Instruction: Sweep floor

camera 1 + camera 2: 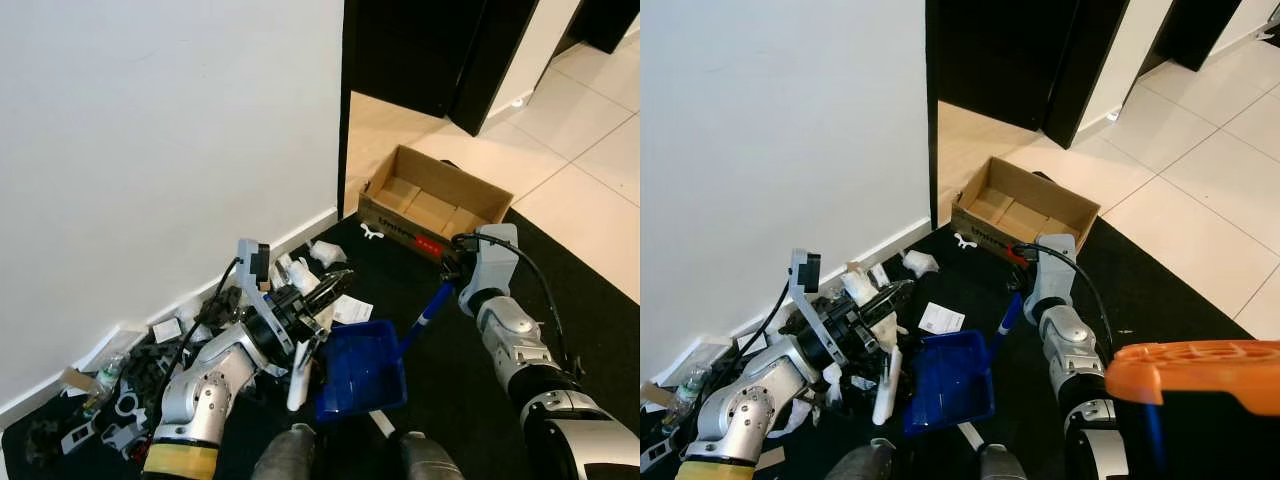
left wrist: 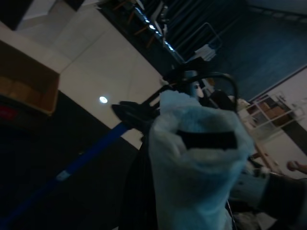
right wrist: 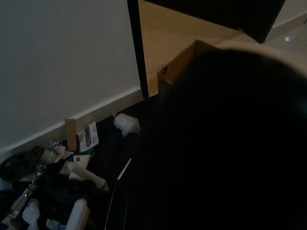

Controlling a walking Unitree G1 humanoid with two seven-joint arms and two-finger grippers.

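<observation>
Dustpan: blue plastic dustpan (image 1: 362, 372) lay on the black carpet (image 1: 560, 290) between both grippers; its long blue handle (image 1: 425, 312) ran up to the right gripper (image 1: 455, 268), fingers clamped on it.
Dustpan contents: could not tell.
Box: open brown cardboard box (image 1: 432, 208) just beyond the right gripper, looked empty.
Left gripper (image 1: 318, 300): fingers shut on a white brush (image 1: 300, 372) hanging beside the dustpan.
Litter: white scraps (image 1: 325, 252) near the left gripper along the white wall (image 1: 170, 140).
Hidden: right wrist view mostly dark.
</observation>
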